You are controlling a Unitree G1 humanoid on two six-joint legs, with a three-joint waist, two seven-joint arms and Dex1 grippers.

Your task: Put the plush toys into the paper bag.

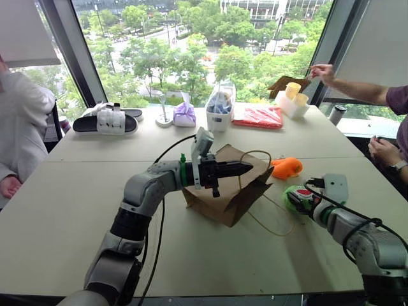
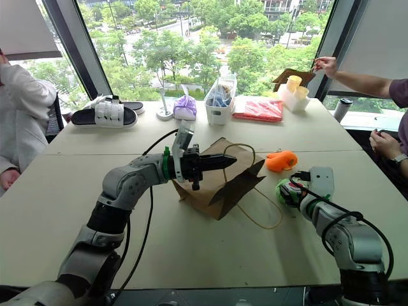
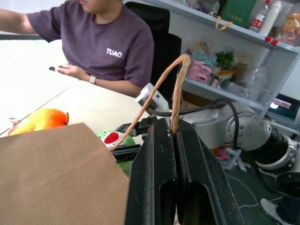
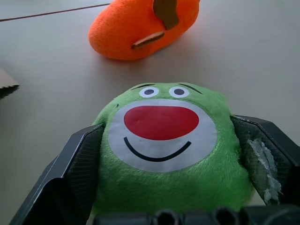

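Observation:
The brown paper bag (image 1: 226, 191) stands tilted at the table's middle, its mouth turned toward the toys. My left gripper (image 1: 248, 168) is shut on one of its tan loop handles (image 3: 176, 89), holding that side up. The orange plush toy (image 1: 287, 167) lies on the table just right of the bag. The lime-green plush toy (image 4: 161, 140), with a red-and-white face patch, sits nearer me on the table. My right gripper (image 4: 164, 126) is open, with a finger on each side of the green toy (image 1: 297, 197).
The bag's other handle loop (image 1: 274, 220) trails on the table. At the far edge lie black-and-white sandals (image 1: 105, 121), a purple pouch (image 1: 184, 113), a clear bag of items (image 1: 220, 102), a red packet (image 1: 258, 116) and a white box (image 1: 293, 102). People sit at both sides.

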